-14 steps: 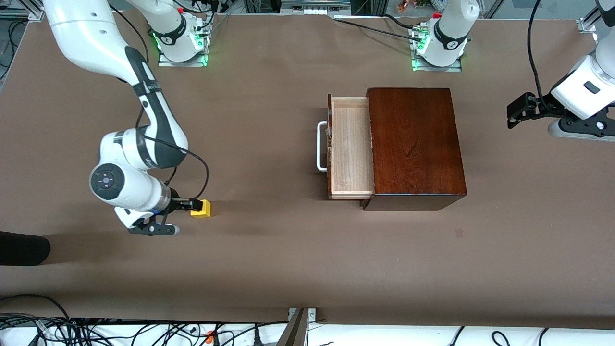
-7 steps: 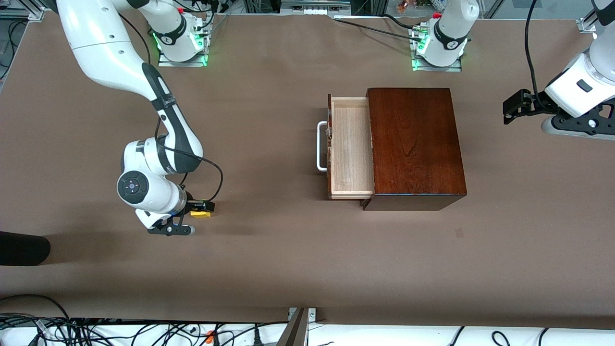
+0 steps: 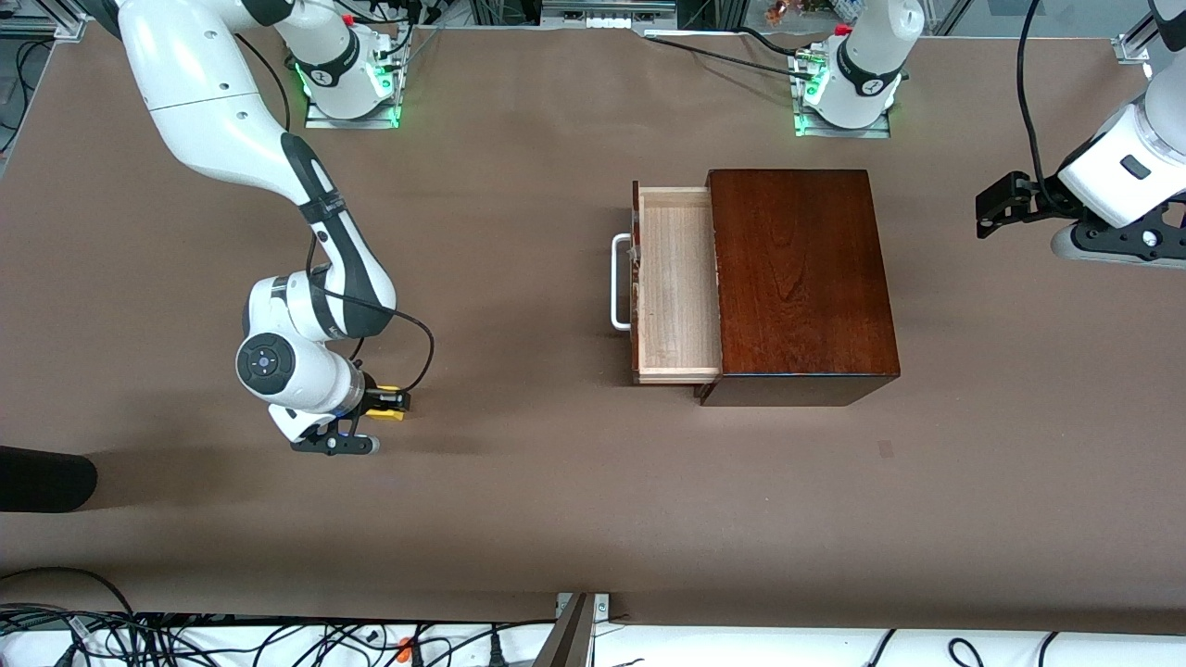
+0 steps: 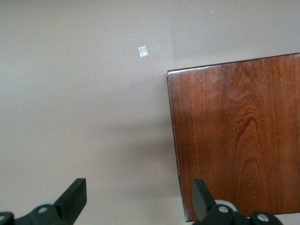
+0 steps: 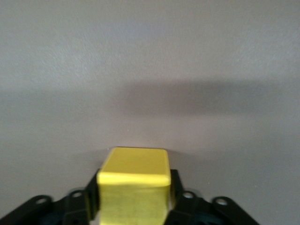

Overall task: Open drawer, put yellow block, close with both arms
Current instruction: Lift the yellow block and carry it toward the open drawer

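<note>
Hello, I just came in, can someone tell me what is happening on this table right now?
The right arm's end effector has its fingers on either side of the yellow block, low at the right arm's end of the table. The drawer of the dark wooden box already stands pulled out and holds nothing, so the block goes in next. The left arm waits with its end effector open, up over the left arm's end of the table beside the box.

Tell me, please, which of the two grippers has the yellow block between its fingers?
The right gripper: its fingers flank the yellow block, while the left gripper hangs open and empty beside the wooden box.
</note>
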`<state>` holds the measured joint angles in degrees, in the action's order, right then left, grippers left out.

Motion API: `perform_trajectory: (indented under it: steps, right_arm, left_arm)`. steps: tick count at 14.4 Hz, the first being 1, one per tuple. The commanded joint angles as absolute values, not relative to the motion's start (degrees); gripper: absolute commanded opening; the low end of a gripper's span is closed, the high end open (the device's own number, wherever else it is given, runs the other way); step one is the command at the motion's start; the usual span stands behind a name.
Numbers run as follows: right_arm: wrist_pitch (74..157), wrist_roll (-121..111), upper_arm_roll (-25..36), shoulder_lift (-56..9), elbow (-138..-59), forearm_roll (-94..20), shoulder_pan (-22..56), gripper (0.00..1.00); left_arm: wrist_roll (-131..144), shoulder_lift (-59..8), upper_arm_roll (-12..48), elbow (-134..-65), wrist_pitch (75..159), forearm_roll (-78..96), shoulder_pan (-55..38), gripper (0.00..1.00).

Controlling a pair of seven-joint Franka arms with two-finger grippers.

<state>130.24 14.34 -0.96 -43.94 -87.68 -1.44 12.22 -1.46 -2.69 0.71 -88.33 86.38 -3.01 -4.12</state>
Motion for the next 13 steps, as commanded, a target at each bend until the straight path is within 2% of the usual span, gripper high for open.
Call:
perform_trajectory:
  steps: [1, 9, 13]
  right_arm:
    - [128.42, 14.41, -1.14, -40.45, -87.45, -1.05, 11.95, 0.00]
    - [101.89, 14.85, -1.58, -22.96, -85.43, -1.05, 12.48, 0.00]
    - [93.09, 28.61, -1.93, -16.97, -85.43, -1.84, 16.60, 0.00]
  left_arm:
    - [-2.37, -1.76, 0.79, -89.03, 86.13, -2.64, -3.96, 1.00]
    - [-2.37, -3.08, 0.97, -88.59, 86.66, -2.64, -4.04, 1.00]
    - [-2.29, -3.43, 0.88, -88.59, 86.66, -2.64, -3.96, 1.00]
